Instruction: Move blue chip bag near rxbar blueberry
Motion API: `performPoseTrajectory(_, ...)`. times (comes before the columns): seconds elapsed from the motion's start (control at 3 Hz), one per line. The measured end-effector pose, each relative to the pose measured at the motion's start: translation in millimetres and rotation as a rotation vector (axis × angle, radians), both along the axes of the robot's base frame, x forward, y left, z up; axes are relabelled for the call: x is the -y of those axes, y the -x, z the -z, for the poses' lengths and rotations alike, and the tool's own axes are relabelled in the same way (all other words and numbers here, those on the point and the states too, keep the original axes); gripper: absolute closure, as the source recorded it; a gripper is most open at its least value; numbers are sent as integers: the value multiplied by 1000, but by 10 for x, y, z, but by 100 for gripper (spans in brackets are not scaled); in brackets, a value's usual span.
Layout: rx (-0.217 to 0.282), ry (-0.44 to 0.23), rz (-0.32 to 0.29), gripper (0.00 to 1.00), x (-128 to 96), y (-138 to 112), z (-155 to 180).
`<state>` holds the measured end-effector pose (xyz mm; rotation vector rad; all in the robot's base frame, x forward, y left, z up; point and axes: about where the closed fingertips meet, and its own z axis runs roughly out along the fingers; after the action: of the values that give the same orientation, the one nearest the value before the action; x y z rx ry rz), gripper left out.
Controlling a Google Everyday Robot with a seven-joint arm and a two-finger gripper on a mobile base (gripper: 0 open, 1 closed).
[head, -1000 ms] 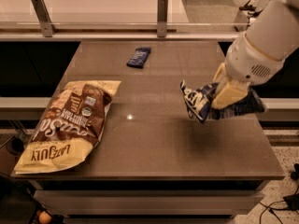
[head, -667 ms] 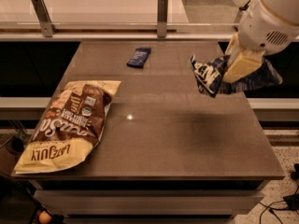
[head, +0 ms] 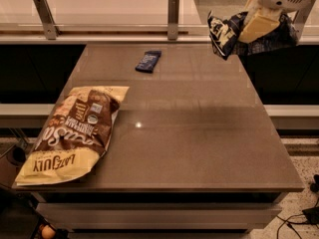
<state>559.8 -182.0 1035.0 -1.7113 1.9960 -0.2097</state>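
As the pincer [head: 257, 27] holds the blue chip bag [head: 224, 34] aloft far-right, the table [head: 199, 138] gleams.

Reads dim and warm overall. Shows a small glare spot left of centre on the glossy grey-brown tabletop [head: 199, 148] and a pale sheen toward 12 o'clock. Catches overhead light at 1 o'clock, on the cream two-finger gripper [head: 255, 27] clamped around the crinkled navy foil blue chip bag [head: 223, 34]. Falls into black at 3 and 9 o'clock.

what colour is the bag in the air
Dark navy with white lettering: the blue chip bag, clamped in the gripper at top right, camera view.
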Motion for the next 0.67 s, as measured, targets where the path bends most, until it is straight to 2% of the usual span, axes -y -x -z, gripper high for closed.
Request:
performPoseTrajectory(0.33, 143, -20, 4, 100, -28, -418, -220)
performPoseTrajectory(0.67, 241, -53, -30, 100, -119, -775, -312)
